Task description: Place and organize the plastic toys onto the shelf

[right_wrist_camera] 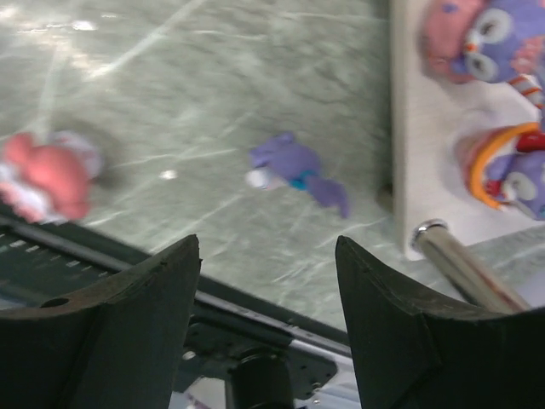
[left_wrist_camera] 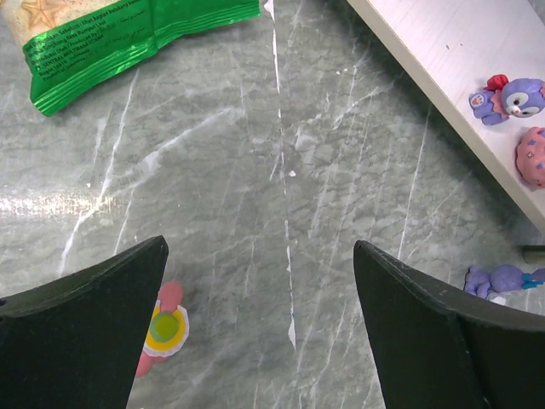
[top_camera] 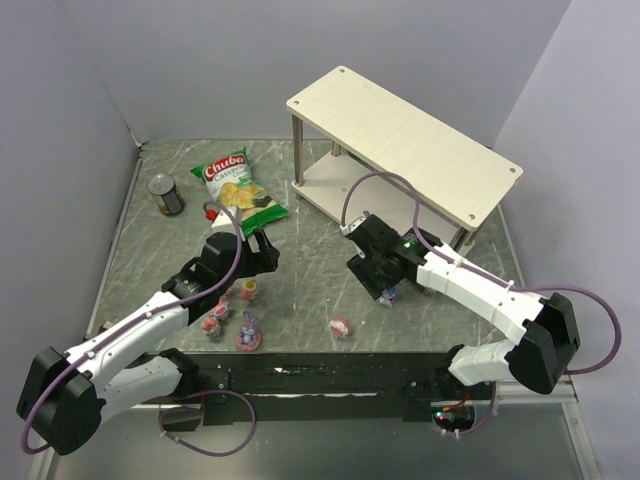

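Some glossy plastic toys (left_wrist_camera: pixel 511 98) on pale wooden shelf (left_wrist_camera: pixel 443 51), several left on grey table (top_camera: pixel 300 300); left gripper (left_wrist_camera: pixel 260 247), right gripper (right_wrist_camera: pixel 268 243) spread empty

The pale wooden two-level shelf (top_camera: pixel 400 140) stood upright. Small shiny purple toys (right_wrist_camera: pixel 494 34) sat on its bottom board. Other little pink and purple toys (top_camera: pixel 248 330) lay scattered nearby.

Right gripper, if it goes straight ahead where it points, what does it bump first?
Probably the little purple toy lying on the table, just ahead of the open right gripper. Depth is unclear, so it might touch the table first.
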`<state>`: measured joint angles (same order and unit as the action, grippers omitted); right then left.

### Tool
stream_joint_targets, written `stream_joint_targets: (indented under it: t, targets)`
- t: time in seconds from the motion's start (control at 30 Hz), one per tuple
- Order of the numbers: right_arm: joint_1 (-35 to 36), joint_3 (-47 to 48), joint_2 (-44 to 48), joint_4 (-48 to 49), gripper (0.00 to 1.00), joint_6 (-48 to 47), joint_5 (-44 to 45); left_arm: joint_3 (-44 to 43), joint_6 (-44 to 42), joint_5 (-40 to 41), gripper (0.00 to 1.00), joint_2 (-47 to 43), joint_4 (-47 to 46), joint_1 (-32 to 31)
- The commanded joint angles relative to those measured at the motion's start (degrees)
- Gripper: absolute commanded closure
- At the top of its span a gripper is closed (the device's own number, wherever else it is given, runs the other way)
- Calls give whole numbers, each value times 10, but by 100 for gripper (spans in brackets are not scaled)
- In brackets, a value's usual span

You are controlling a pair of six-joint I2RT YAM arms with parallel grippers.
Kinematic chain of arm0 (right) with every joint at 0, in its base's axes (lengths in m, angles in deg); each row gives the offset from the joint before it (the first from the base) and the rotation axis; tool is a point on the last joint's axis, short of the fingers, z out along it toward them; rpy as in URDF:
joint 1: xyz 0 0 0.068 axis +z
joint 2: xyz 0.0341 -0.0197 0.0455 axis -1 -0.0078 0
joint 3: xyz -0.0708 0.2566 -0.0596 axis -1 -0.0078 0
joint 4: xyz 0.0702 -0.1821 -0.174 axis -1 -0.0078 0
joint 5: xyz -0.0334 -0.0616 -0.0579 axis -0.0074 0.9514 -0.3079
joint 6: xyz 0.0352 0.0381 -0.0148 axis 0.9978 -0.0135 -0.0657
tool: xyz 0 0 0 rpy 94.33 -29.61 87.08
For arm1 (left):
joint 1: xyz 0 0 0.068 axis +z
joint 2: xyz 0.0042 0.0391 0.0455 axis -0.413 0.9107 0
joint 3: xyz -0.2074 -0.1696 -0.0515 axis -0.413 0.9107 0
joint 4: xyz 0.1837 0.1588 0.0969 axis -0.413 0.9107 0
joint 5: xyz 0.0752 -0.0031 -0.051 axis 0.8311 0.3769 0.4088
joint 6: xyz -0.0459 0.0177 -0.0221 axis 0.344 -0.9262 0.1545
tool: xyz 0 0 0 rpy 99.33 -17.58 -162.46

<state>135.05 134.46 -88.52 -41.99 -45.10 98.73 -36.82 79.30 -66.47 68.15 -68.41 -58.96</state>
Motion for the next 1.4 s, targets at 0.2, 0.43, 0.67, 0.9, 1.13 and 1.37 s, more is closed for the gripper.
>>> stream_joint_targets:
  t: [0.2,0.43,0.67,0.9,1.13,1.37]
  targets:
    - [-65,-56,-5,103,37,-90,10,-28,-11,-15,4,12,-31,3]
    - [-66,-63,-17,99,45,-93,-10,-29,-10,-15,4,12,-35,4]
    - [-66,-83,-6,103,50,-98,-16,-27,-9,-16,4,12,-36,5]
    - [-66,-99,-9,101,54,-83,-14,-25,-8,-17,4,11,-36,5]
    - [-66,-97,-17,99,65,-75,-6,-25,-11,-19,4,12,-36,6]
    - [-66,-82,-31,87,88,-62,-4,-24,-13,-17,4,8,-35,6]
